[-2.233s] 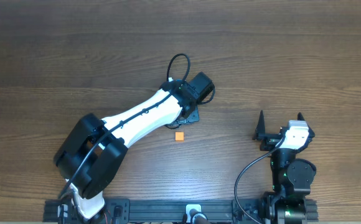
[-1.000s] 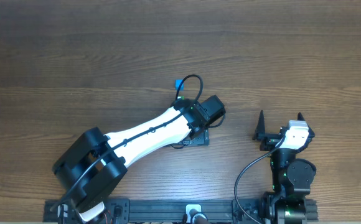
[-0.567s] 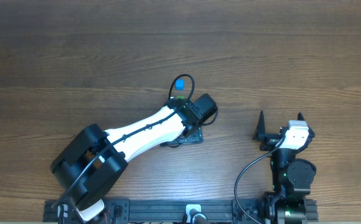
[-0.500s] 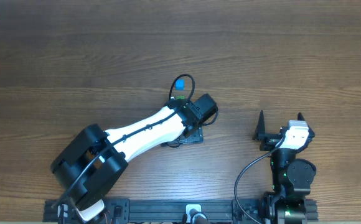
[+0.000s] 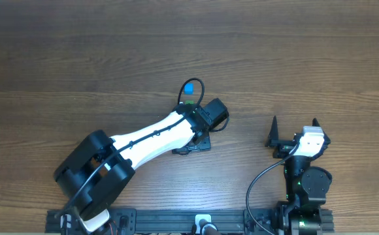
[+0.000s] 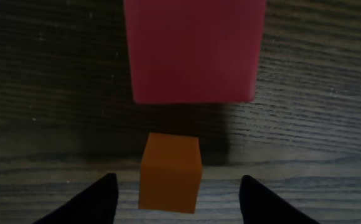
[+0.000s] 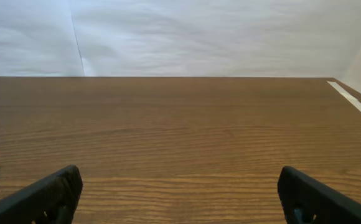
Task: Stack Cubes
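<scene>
Dark wood-grain surface (image 5: 78, 52), white backdrop (image 7: 199, 37) behind it in the right wrist view.

Orange cube (image 6: 170, 180): rests on the surface, between the left gripper (image 6: 177, 186)'s two fingers. Jaws spread, with a gap on each side of the cube and no contact visible.

Change: 2.2 s ago the orange cube lay uncovered in the top view, with the left wrist up-picture of it. Since then the arm has swung back over that spot, and the wrist now covers the cube from above. Pose is unchanged over the last 0.6 s. Judgement: approach finished and the arm is lined up for the pick. The grasp is not yet made and no stacking is done.

Red cube (image 6: 193, 50): just beyond the orange one, in line with the jaws. The same swing has uncovered the blue cube (image 5: 188, 88), which sits next to a green one on the surface up-picture of the left wrist.

Right gripper (image 5: 294, 124): parked near its base, well apart from the cubes, jaws wide open and holding nothing.

Hidden or unclear:
- Red cube is cut off at the frame edge, so its far side is unseen.
- Orange and red cubes look narrowly apart, but shadow fills the gap, so possibly touching.
- Cannot tell whether the fingertips are down at cube height or hovering above.
</scene>
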